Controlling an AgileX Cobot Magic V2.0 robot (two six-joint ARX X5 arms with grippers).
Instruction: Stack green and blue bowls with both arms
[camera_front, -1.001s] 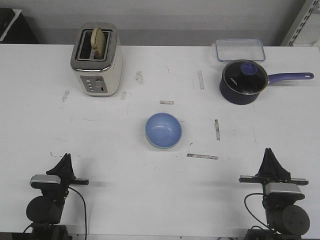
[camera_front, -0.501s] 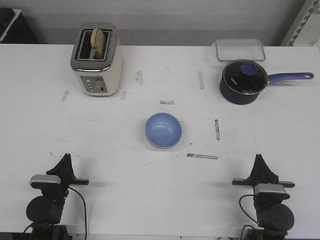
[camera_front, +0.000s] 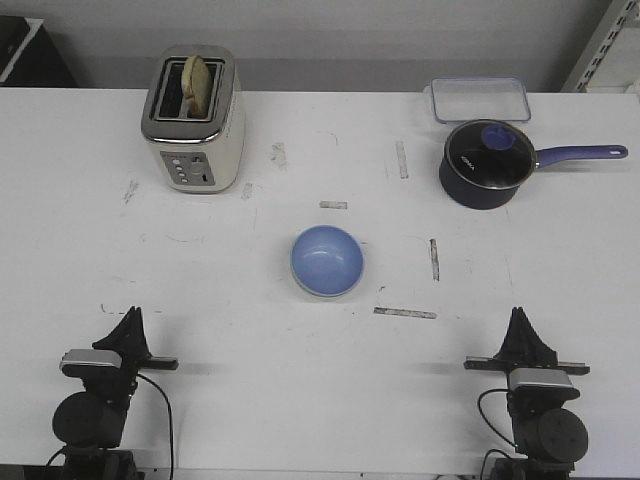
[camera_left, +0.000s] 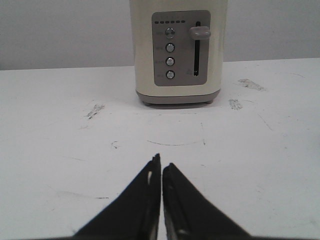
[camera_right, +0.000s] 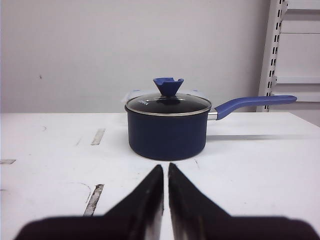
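The light blue bowl (camera_front: 327, 259) sits upright in the middle of the white table (camera_front: 230, 300). A thin pale edge (camera_front: 322, 293) shows under its near rim; I cannot tell whether this is the green bowl, and no separate green bowl is in view. My left gripper (camera_front: 131, 316) is shut and empty near the front left edge, far from the bowl; in the left wrist view (camera_left: 161, 163) it points at the toaster. My right gripper (camera_front: 519, 316) is shut and empty near the front right edge; in the right wrist view (camera_right: 165, 166) it points at the saucepan.
A cream toaster (camera_front: 193, 118) with bread in it stands at the back left, also in the left wrist view (camera_left: 180, 50). A dark navy saucepan (camera_front: 484, 165) with a glass lid stands at the back right, also in the right wrist view (camera_right: 167, 130), its handle pointing right. A clear plastic box (camera_front: 480, 98) lies behind it.
My right arm moved down a little, then stopped. The left arm and the bowl have not moved.
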